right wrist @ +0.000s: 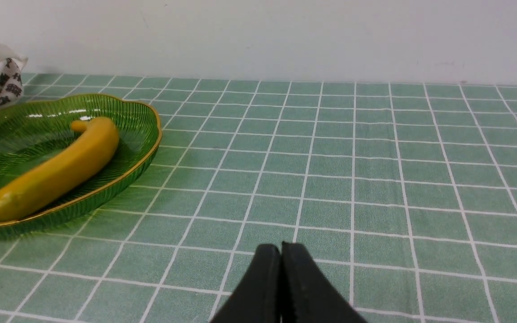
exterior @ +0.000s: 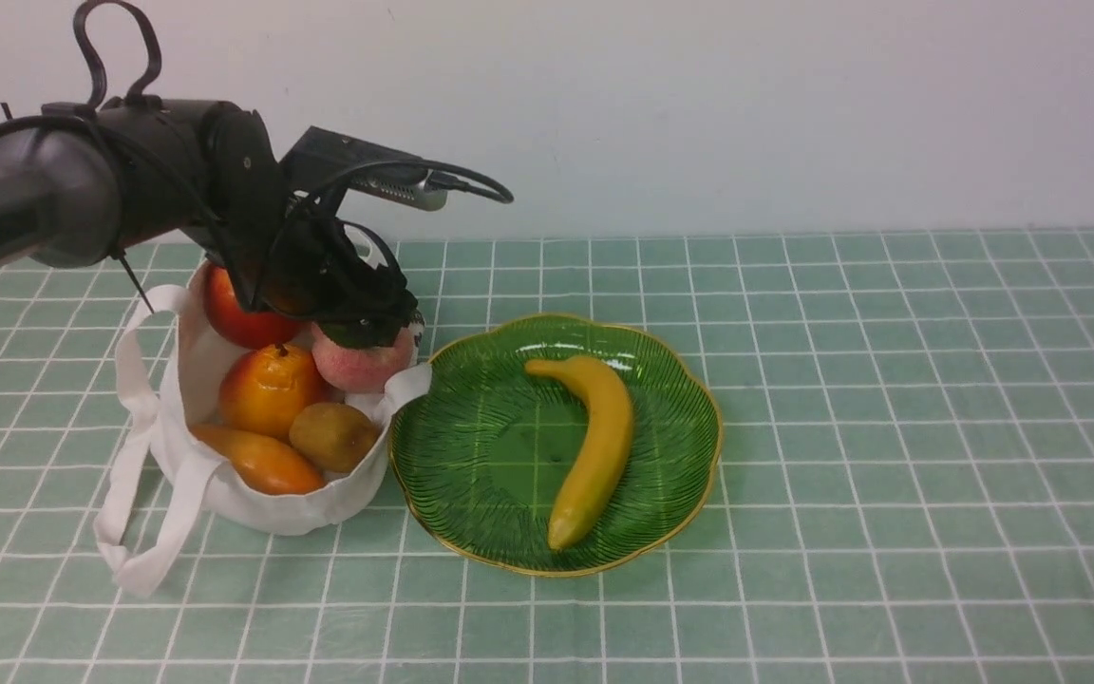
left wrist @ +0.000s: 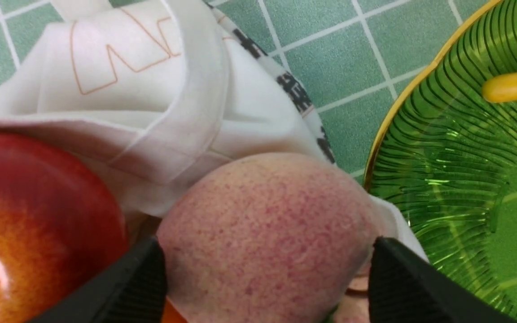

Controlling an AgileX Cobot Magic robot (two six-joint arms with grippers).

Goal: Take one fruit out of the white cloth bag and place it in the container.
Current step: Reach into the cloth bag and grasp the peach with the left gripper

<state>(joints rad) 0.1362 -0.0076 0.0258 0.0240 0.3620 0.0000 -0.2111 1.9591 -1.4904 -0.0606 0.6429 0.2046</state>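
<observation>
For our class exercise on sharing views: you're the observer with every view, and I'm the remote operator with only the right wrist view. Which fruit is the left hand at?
Observer: Its fingers stand on opposite sides of the fuzzy pink peach; the left wrist view shows the left hand there, though I can't tell whether it grips firmly.
Operator: What lies beside the peach, away from the green glass plate?
Observer: A shiny red apple, inside the white cloth bag.
Operator: Anything brown in the bag?
Observer: Yes, a rounded brown fruit, on the near side of the peach.
</observation>
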